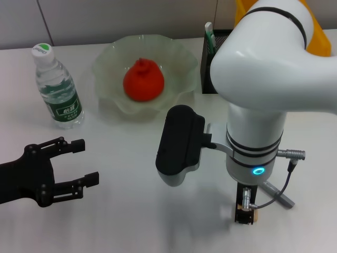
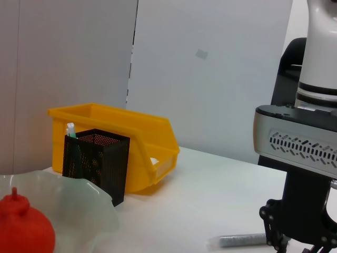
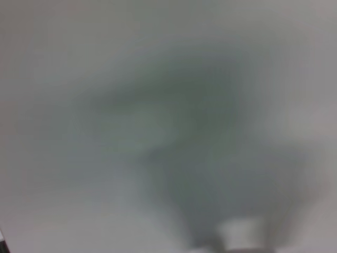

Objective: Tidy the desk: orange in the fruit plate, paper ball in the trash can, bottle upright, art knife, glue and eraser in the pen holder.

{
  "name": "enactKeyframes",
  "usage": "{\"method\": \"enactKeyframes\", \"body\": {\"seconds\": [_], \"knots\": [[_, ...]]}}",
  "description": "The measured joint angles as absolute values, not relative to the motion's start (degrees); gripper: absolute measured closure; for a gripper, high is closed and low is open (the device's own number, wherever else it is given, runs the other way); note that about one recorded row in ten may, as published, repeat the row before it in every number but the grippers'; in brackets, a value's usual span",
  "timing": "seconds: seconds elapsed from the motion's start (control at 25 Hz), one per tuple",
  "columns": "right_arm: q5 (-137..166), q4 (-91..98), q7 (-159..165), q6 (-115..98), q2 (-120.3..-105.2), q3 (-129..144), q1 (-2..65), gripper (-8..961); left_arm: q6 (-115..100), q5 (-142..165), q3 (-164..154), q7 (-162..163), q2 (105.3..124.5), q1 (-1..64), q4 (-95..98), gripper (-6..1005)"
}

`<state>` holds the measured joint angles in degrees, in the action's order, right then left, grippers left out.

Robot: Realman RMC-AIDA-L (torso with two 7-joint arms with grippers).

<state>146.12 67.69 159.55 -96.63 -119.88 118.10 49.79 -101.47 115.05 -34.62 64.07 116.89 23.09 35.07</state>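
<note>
Head view: 1 orange (image 1: 142,80), red-orange & lumpy w/ a small knob on top, sits in the middle of the fruit plate (image 1: 108,67), a pale-green see-through bowl w/ a wavy rim. 1 bottle (image 1: 56,89) stands upright just left of the plate; clear plastic, green label, white-and-green cap. The label has white writing, too small to read. 1 black mesh pen holder (image 1: 206,63) is right of the plate, partly hidden by the big white right arm; a white-and-green stick pokes up from it. A bit of the yellow trash can (image 1: 320,39) shows behind that arm. The left gripper (image 1: 88,162) is black, low on the left over the white table (image 1: 116,211), fingers spread wide, nothing in them. The right gripper (image 1: 246,215) points straight down at the table in front; a small beige thing shows at its tip, but I can't tell if it's pinched. A grey pen-like stick (image 1: 279,194) lies just beside it.

Left wrist view: 1 yellow trash can (image 2: 116,139) w/ sloping walls, pen holder (image 2: 96,161) right in front of it, touching or nearly. Orange (image 2: 23,226) & plate rim (image 2: 84,203) are nearby. Grey stick (image 2: 239,241) lies on the table.

Right wrist view: all blur, grey-white; nothing can be told.
</note>
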Motion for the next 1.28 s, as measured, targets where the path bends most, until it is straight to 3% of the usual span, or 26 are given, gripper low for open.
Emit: {"method": "enactKeyframes", "body": {"seconds": [0.44, 0.88, 1.16, 1.28], "knots": [[146.09, 71.29, 160.00, -99.97, -119.68, 112.70, 49.22, 699, -101.24, 114.98, -34.54, 64.07, 116.88, 23.11, 35.07, 185], [159.12, 79.53, 149.39, -107.03, -118.88, 80.86, 49.04, 700, -101.18, 114.95, -34.54, 63.48, 116.97, 22.97, 35.07, 185], [162.09, 77.95, 141.94, -100.93, -116.15, 64.75, 52.86, 700, -101.20, 115.00, -34.54, 63.50, 116.97, 22.80, 35.07, 185], [162.20, 75.98, 140.48, -97.45, -115.78, 63.32, 53.60, 700, -101.16, 115.07, -34.54, 63.36, 117.02, 22.82, 35.07, 185]]}}
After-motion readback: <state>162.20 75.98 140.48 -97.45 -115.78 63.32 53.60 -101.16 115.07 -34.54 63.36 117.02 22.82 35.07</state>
